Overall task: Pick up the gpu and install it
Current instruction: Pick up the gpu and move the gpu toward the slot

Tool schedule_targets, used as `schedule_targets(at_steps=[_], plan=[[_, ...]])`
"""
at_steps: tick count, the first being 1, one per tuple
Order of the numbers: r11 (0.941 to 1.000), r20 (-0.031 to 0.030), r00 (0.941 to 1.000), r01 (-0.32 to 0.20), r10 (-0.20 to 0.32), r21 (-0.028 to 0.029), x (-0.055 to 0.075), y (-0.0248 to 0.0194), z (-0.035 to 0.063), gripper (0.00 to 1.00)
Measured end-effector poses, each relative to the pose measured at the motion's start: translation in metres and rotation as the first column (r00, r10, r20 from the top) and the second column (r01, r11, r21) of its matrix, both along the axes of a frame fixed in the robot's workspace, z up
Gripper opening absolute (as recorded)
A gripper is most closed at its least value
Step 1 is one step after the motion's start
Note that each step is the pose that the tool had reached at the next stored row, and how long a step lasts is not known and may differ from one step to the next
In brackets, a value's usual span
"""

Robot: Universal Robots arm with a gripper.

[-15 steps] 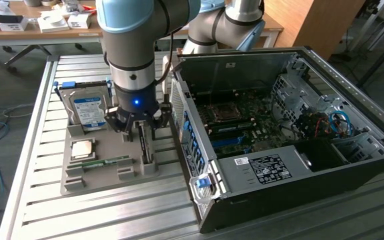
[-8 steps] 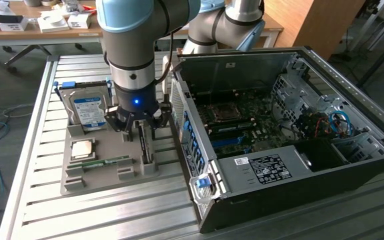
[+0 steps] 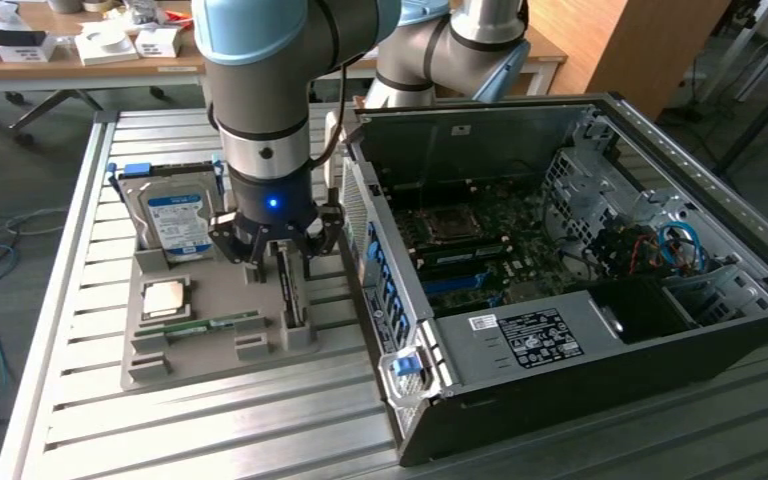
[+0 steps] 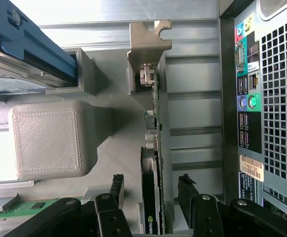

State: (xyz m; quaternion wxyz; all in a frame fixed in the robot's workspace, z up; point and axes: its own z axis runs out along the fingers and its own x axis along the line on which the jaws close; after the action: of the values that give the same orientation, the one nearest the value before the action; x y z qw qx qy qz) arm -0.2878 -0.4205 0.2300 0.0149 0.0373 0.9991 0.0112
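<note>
Arm low over the tray (image 3: 217,355) on the desk (image 3: 224,435), and the jaws are apart, straddling the gpu (image 4: 157,148). One finger (image 4: 116,187) sits on each side with a gap showing, so no grip yet. The gpu stands on edge in its slot, offering both flat faces for a clean pinch. It's parked just beside the open case (image 3: 558,335), not installed. The hard drive (image 3: 177,220) waits upright nearby.

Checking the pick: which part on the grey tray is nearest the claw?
The gpu, the thin card standing on edge inside the open claw; the hard drive and memory stick sit aside.
</note>
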Motion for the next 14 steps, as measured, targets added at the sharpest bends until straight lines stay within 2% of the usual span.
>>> schedule_targets(at_steps=[8, 9, 14], plan=[[1.0, 0.0001, 1.0, 0.0, 0.0, 0.0, 0.0, 0.0, 0.0, 0.55], [1.0, 0.0001, 1.0, 0.0, 0.0, 0.0001, 0.0, 0.0, 0.0, 0.47], [1.0, 0.0, 1.0, 0.0, 0.0, 0.0001, 0.0, 0.0, 0.0, 0.47]])
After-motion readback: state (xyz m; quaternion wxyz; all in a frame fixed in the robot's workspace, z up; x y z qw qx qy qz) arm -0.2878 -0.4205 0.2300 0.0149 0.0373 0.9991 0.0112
